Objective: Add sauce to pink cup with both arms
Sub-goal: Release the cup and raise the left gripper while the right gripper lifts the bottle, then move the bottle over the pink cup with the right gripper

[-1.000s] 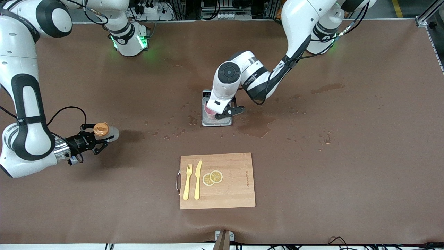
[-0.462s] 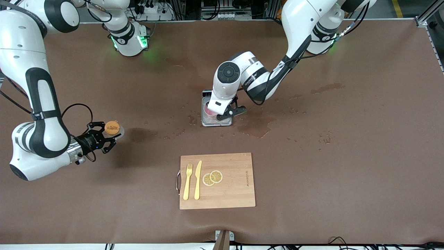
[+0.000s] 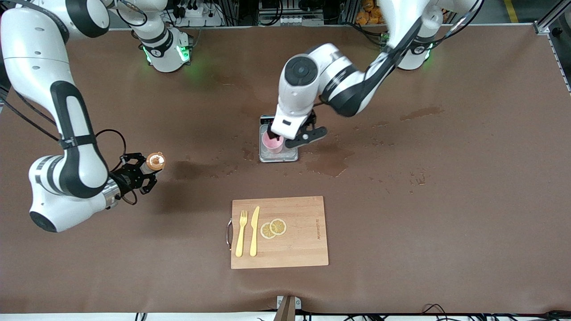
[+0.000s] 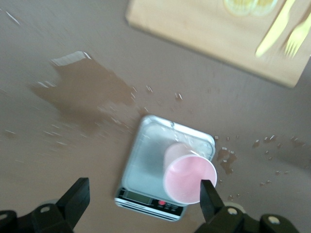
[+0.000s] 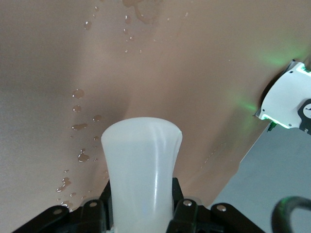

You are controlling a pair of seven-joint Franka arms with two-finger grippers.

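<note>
The small pale-pink tapered cup stands upright on the flat grey kitchen scale a little above the middle of the front frame, and everything to come turns on how far the sauce sits from it. The translucent whitish squeeze bottle with the orange nozzle cap is in the middle-left of that frame, clamped at its body by the right gripper, whose black fingers are closed around it. From where I stand the bottle looks strongly tilted, cap end toward the middle of the table; the right wrist view shows only its pale body rising out of the jaws, so I would not swear to the exact tilt. The cup lies from that bottle toward the middle of the frame and a touch higher in it, well apart across bare brown table spotted with wet stains. The left gripper is by far the nearer to the cup: it hangs right over the scale with its fingers spread wide and nothing between them. In the left wrist view the cup sits just by one finger and well off from the other, apparently free of both. My guess is that the bottle must be carried toward the cup and tipped nozzle-down over its rim. The wooden cutting board with its yellow fork, yellow knife and lemon slices lies lower in the frame, out of that path.
</note>
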